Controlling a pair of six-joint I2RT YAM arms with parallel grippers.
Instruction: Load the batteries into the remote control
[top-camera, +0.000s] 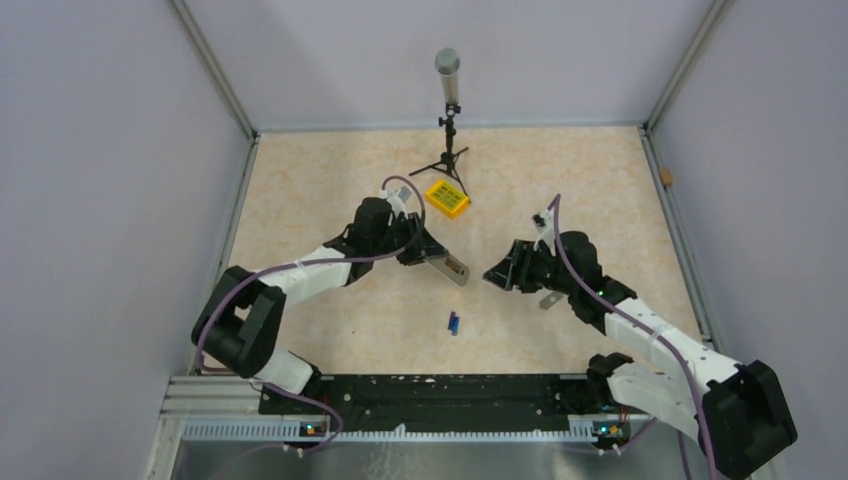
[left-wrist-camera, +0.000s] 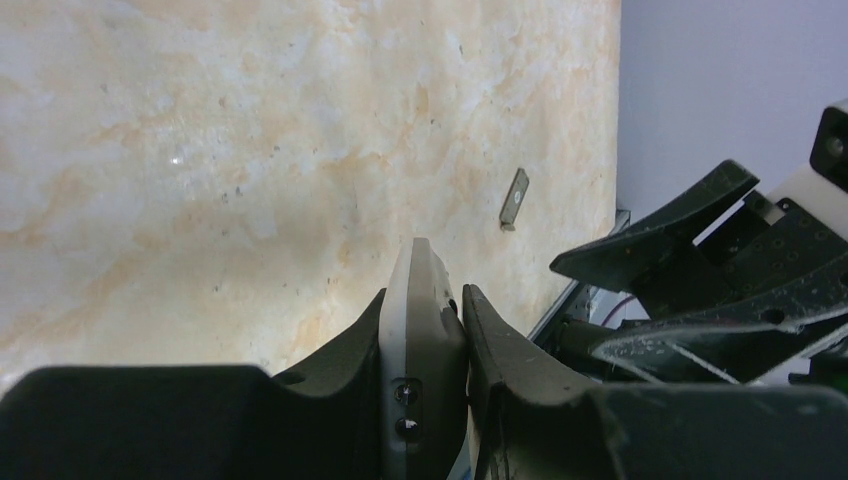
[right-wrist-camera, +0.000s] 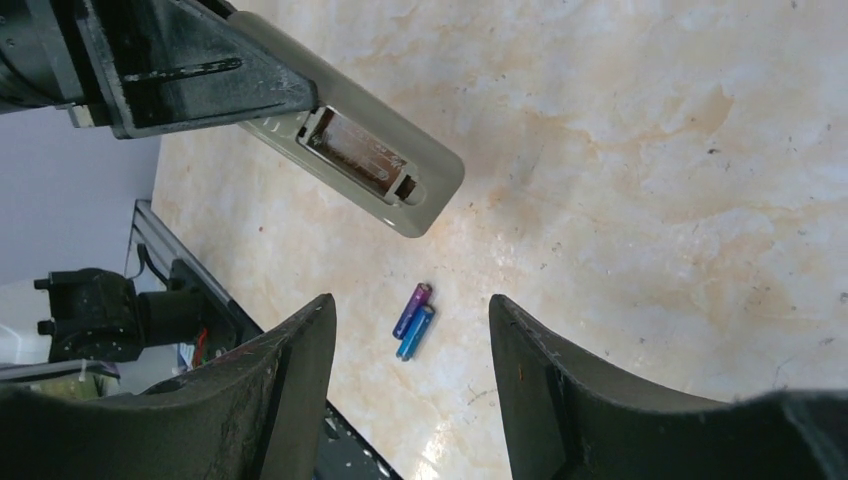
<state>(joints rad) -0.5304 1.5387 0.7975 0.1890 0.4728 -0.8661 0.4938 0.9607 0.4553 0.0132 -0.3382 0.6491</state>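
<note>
My left gripper (top-camera: 424, 252) is shut on the remote control (top-camera: 452, 266) and holds it above the table, back side showing. The left wrist view shows the remote (left-wrist-camera: 424, 330) edge-on between the fingers (left-wrist-camera: 340, 345). In the right wrist view the remote (right-wrist-camera: 400, 160) has its battery compartment (right-wrist-camera: 358, 152) open and empty. A purple and a blue battery (top-camera: 453, 323) lie side by side on the table, also seen in the right wrist view (right-wrist-camera: 413, 320). My right gripper (top-camera: 492, 276) is open and empty, above the table just right of the remote, with the batteries showing between its fingers (right-wrist-camera: 300, 350).
A small grey battery cover (top-camera: 548, 299) lies on the table by the right arm, also in the left wrist view (left-wrist-camera: 514, 198). A yellow box (top-camera: 446, 197) with green keys and a tripod stand (top-camera: 450, 120) are at the back. Walls enclose the table.
</note>
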